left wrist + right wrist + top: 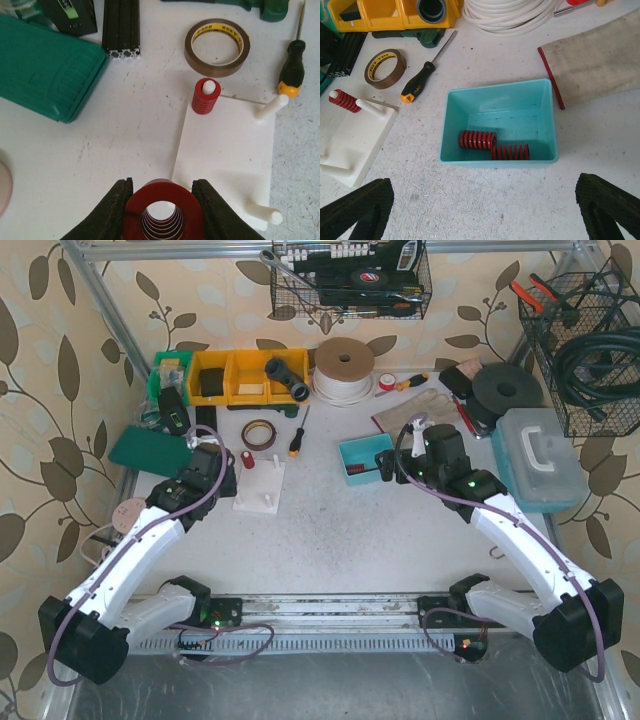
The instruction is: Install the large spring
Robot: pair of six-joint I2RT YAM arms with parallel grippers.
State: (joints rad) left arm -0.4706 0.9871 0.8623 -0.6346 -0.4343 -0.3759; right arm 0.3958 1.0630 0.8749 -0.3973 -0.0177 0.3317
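My left gripper [162, 184] is shut on a large red spring [162, 192], seen end-on between the black fingers, held up beside the white peg plate [225, 150]. Another red spring [206, 96] sits on the plate's far-left peg. Three other white pegs [272, 106] [265, 215] are bare. From above, the left gripper [222, 475] is at the plate's [262, 488] left side. My right gripper [482, 192] stands open over the table, in front of a teal bin [497, 162] holding two red springs [477, 139] [510, 152].
A tape roll [217, 47], a black-and-orange screwdriver [292, 75], a green case [42, 70] and a black rail [120, 25] lie beyond the plate. Yellow bins [235, 377], a white cable coil [345, 370], a cloth [600, 55] and a clear toolbox [540, 458] ring the back and right.
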